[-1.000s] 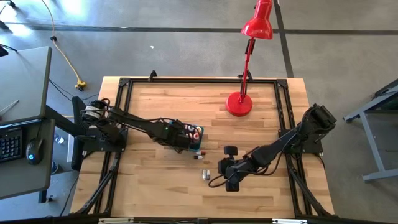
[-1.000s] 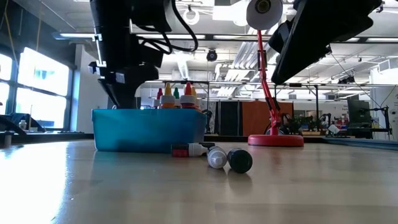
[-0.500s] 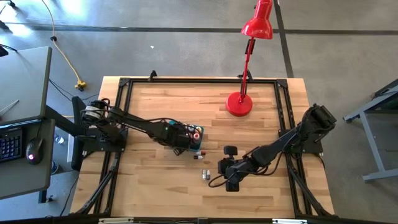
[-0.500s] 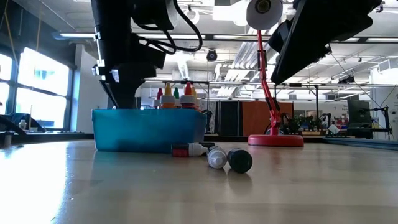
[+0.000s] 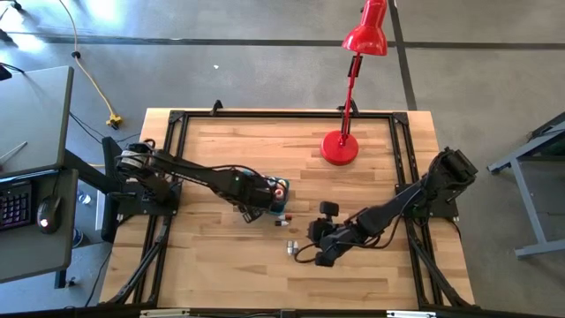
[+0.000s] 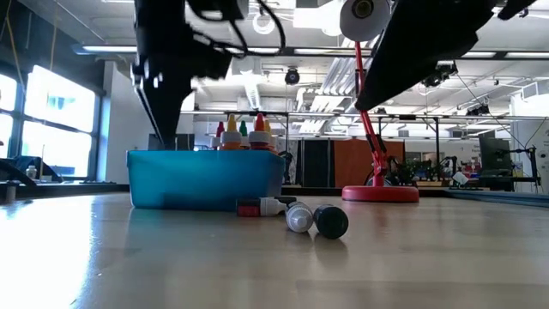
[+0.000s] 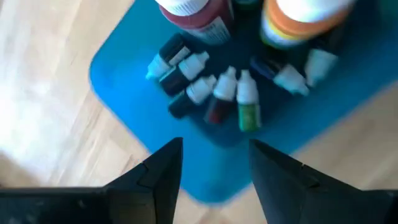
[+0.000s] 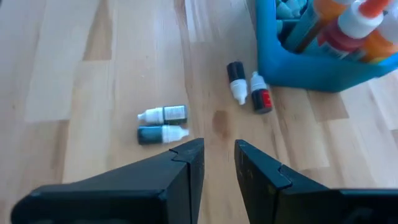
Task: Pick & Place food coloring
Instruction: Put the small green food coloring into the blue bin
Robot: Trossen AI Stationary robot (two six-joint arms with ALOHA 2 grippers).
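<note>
4 food coloring bottles lie loose on the surface beside the blue tub; more are seen inside the tub. They are judged light, rigid, smooth and prone to roll; a grip across the body is advised. Left gripper, above the tub, has jaws released, empty. Right gripper, near the tub, has jaws parted narrowly, grasping nothing.

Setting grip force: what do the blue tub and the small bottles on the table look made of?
Blue tub: likely moulded plastic, one even colour, smooth faintly glossy walls. Small bottles: probably soft plastic, white pointed caps, printed labels; squeezability can't be confirmed.
</note>
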